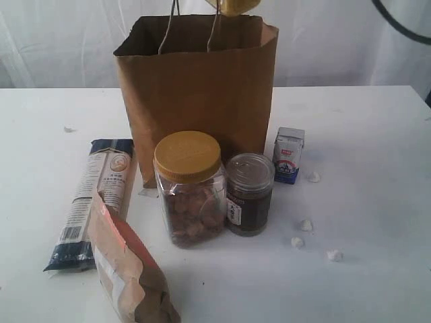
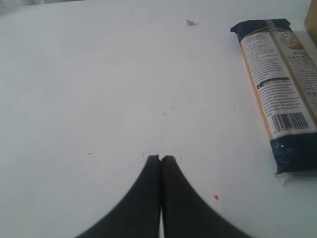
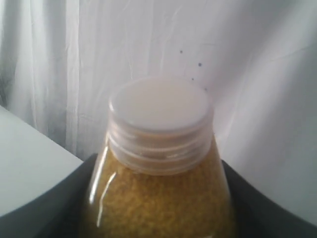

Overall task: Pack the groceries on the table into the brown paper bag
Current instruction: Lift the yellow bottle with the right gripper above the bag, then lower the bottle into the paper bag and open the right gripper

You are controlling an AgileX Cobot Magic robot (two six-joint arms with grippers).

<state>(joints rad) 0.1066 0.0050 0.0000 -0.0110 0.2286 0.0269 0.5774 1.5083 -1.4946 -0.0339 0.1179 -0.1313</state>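
The brown paper bag [image 1: 202,94] stands open at the back of the table [image 1: 377,202]. A yellow white-capped bottle [image 3: 158,163] is held between the black fingers [image 3: 49,213] of my right gripper [image 3: 158,218]; its yellow bottom [image 1: 232,7] shows above the bag's mouth at the top edge of the exterior view. In front of the bag stand the yellow-lidded jar [image 1: 190,188], the small tin can [image 1: 249,194] and the white-blue carton [image 1: 289,155]. The pasta packet [image 1: 97,202] [image 2: 282,94] lies to the left, the brown-orange pouch [image 1: 128,269] in front of it. My left gripper [image 2: 160,158] is shut and empty above bare table.
Small white crumbs [image 1: 306,225] lie scattered right of the can, one more [image 1: 68,128] at the far left. A white curtain [image 1: 337,40] hangs behind the table. The bag's cord handles [image 1: 168,30] stand up inside its mouth.
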